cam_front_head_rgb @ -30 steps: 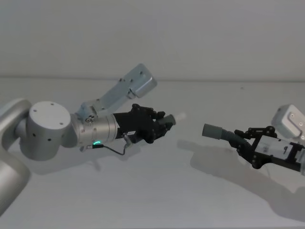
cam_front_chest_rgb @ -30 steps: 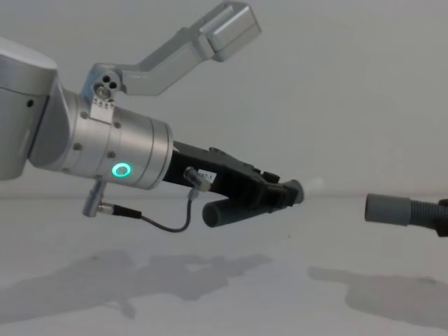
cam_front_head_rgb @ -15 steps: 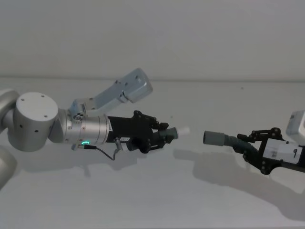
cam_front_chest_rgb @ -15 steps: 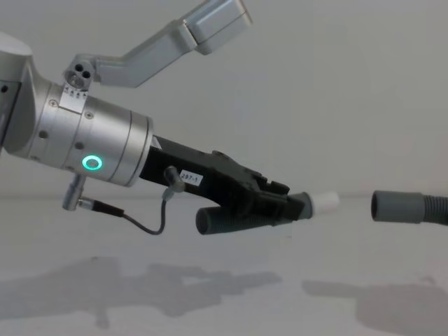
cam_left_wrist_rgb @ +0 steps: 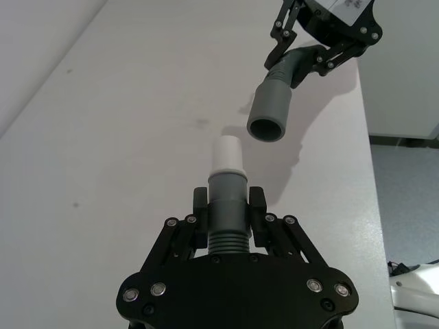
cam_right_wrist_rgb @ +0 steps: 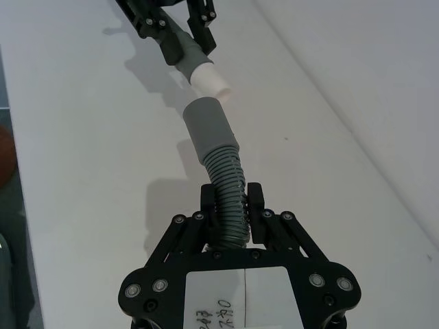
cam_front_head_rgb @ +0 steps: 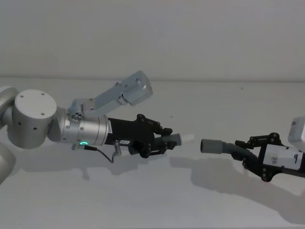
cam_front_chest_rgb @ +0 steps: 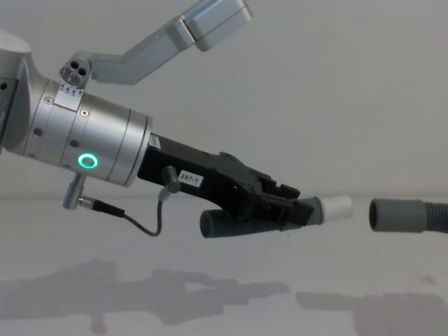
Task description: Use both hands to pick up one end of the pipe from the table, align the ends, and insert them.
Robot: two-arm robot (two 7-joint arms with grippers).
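Black plastic jaws of the left gripper (cam_front_chest_rgb: pixel 290 210) are closed narrowly around the smooth end collar of the tube (cam_left_wrist_rgb: pixel 227 188). The tube hangs above the table (cam_front_head_rgb: pixel 143 205) and points at the cuff (cam_front_chest_rgb: pixel 397 215). Over the last second this arm has levelled out. The tube was tipped up and aimed past the cuff, and now it lies close to level. Its white tip (cam_front_chest_rgb: pixel 339 208) has drawn in from well apart to just short of the cuff's mouth, while the cuff has kept about its place. They do not touch yet.

I judge alignment nearly done and insertion not begun. In the chest view the tip sits a shade higher than the cuff's mouth. In the left wrist view that mouth lies off to one side of the tube's line and is turned a little away, so a straight push might catch the rim.

Behind the cuff, the hose (cam_right_wrist_rgb: pixel 230 181) bends back to the right gripper (cam_right_wrist_rgb: pixel 232 199), which is clamped snugly on its ribs. Being flexible, the hose may let the cuff droop or swing when pressed.

Between tip and cuff there is only air. A thin grey cable (cam_front_chest_rgb: pixel 143 222) loops under the left wrist, well away from the cuff. Beyond the cuff stands a plain wall (cam_front_head_rgb: pixel 190 38).
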